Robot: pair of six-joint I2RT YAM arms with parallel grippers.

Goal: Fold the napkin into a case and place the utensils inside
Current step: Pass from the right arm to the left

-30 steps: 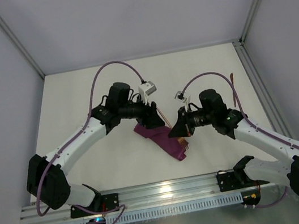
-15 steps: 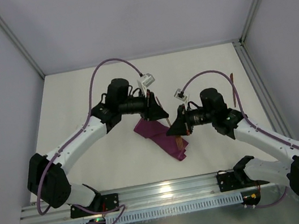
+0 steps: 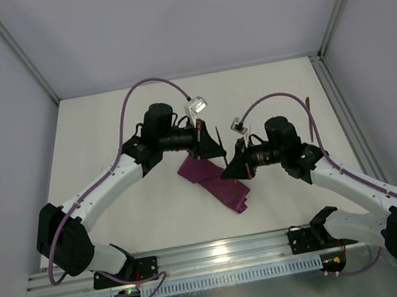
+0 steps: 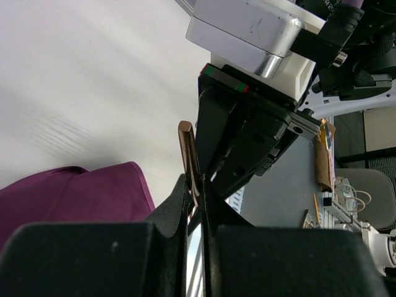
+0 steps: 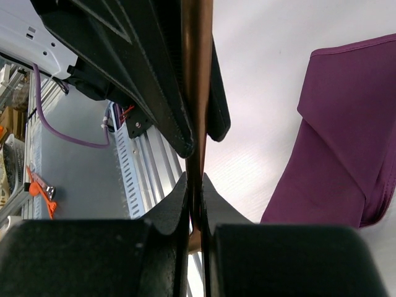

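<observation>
Desk (image 3: 104, 134) seen from above, with both arms meeting over its middle. The left arm (image 3: 105, 183) reaches from the near left corner, elbow bent outward, wrist pointing right. The right arm (image 3: 349, 180) reaches from the near right corner, wrist pointing left. The two wrists face each other, nearly tip to tip.

The napkin (image 3: 216, 185), folded into a narrow purple strip, lies flat on the desk and slants from below the left wrist towards the near edge. Its layers overlap along one long side.

The left tool (image 4: 195, 201) is pressed together on a slim copper-brown utensil (image 5: 197, 55). The right tool (image 5: 193, 198) pinches the same utensil lower down. The utensil stands roughly upright between them, above the napkin's right side and outside its folds. Whether it is the fork or the knife cannot be told.

One second earlier the left tool was spread and low over the napkin's far end. It has since lifted and closed. The right tool's pinch is unchanged.

A second slim brown piece (image 3: 309, 108) lies on the desk near the right rail.
</observation>
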